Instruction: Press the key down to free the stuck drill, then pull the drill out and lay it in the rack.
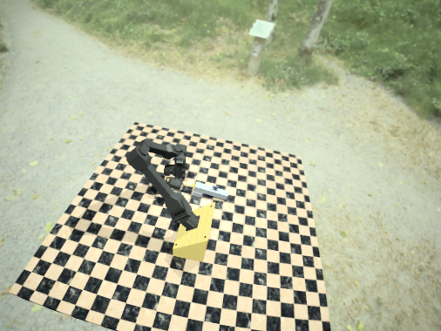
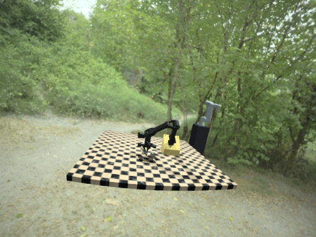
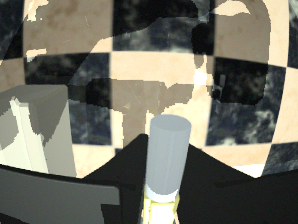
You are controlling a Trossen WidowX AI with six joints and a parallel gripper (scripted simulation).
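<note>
Claw [image 1: 175, 183] [image 2: 145, 152] [image 3: 156, 141] closed on the drill [image 1: 190, 185] [image 3: 169, 157], beside the pale block [image 1: 211, 191] [image 2: 152, 154] [image 3: 50, 112] — full clearance uncertain. Likely light, stiff; smooth round grey body may twist or slip — best gripped squarely across its middle.

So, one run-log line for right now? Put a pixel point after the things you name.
gripper [image 1: 176, 183] [image 2: 145, 152] [image 3: 156, 141]: shut on gray cylinder [image 3: 169, 157], likely drill | pale block [image 1: 205, 189] [image 2: 152, 154] [image 3: 59, 125]: beside gripper
</note>
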